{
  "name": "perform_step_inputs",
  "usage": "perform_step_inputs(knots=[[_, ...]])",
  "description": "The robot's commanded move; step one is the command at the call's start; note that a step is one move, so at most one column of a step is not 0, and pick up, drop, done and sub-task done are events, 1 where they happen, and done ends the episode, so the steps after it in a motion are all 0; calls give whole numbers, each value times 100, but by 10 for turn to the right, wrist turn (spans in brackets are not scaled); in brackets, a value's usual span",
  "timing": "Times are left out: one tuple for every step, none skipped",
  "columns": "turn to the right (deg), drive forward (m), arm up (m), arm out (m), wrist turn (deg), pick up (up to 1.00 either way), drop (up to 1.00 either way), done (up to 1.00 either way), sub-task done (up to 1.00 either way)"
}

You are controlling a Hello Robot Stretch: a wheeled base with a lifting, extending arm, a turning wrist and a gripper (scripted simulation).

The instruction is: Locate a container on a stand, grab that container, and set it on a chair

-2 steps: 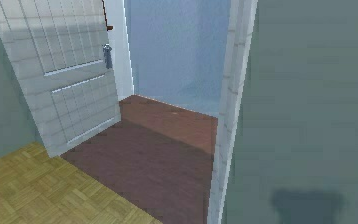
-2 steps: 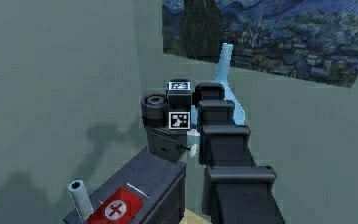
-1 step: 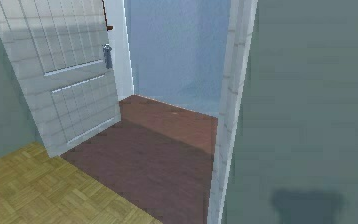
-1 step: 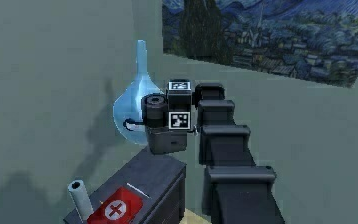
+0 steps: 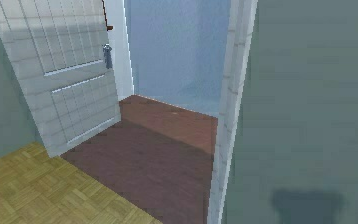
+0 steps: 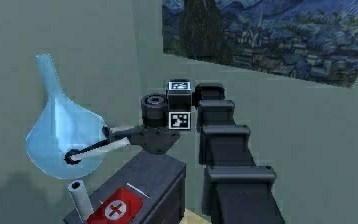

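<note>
Container (image 6: 59,130): pale blue, translucent, wide-bellied with a flared neck. It hangs at the far end of the gripper (image 6: 77,153) at the arm side view's left, clear of the stand (image 6: 165,182), so it is judged held. The width of the grip cannot be told.

Risks:
- A white cylinder (image 6: 79,198) and a red case with a red cross in a white circle (image 6: 117,210) lie just below the container. Lowering the arm (image 6: 232,150) or swinging it here could knock them off.
- In the forward view a white door (image 5: 72,70) stands ajar at the left and a door frame (image 5: 227,120) sits close at the right. A held container sticking out sideways could strike either during a turn and slip.
- No chair is sighted yet.

Contents: nothing is visible inside the container. The case is closed, so its contents are hidden.
</note>
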Motion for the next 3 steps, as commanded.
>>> perform_step_inputs(knots=[[0, 0, 0, 0, -450, 0, 0, 0, 0], [0, 0, 0, 0, -240, 0, 0, 0, 0], [0, 0, 0, -16, 0, 0, 0, 0, 0]])
